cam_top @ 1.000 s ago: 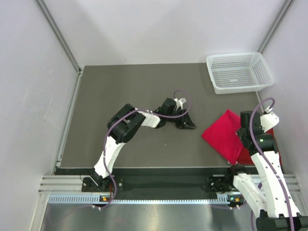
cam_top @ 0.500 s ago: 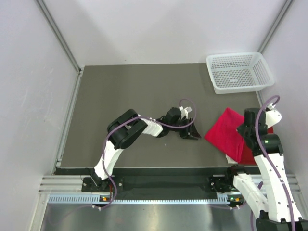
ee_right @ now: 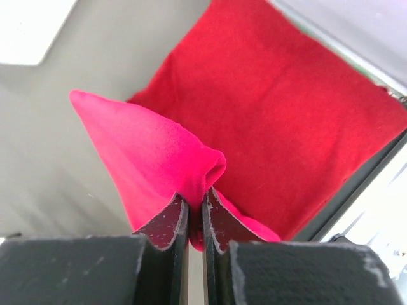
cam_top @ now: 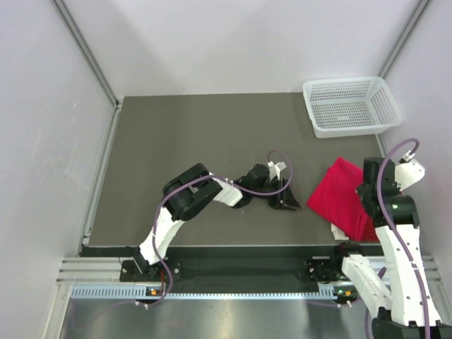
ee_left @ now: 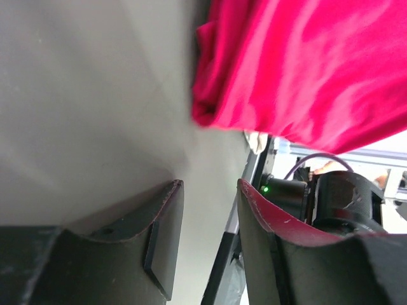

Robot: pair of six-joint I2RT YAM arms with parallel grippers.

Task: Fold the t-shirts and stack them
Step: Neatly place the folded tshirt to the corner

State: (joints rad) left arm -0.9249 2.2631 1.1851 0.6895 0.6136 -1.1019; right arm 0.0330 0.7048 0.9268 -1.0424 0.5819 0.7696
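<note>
The dark surface (cam_top: 198, 134) fills the middle of the overhead view. The red t-shirts (cam_top: 345, 198) lie at its lower right, close to the right edge and just below the white basket (cam_top: 349, 107) at upper right. The right jaws are clenched on a fold of the t-shirts. The left jaws stand released at centre frame, near the cloth's left edge, not touching it and gripping nothing.

- Soft, even overhead light covers my table (cam_top: 176, 134); the shadows beneath both arms are faint and short.
- Left wrist view: the red t-shirt (ee_left: 305, 70) is smeared out of focus at close range, and the far bright edge washes pale.
- Right wrist view: white glare blows out the top-left corner, and my right gripper (ee_right: 195, 198) looms soft-edged in front.
</note>
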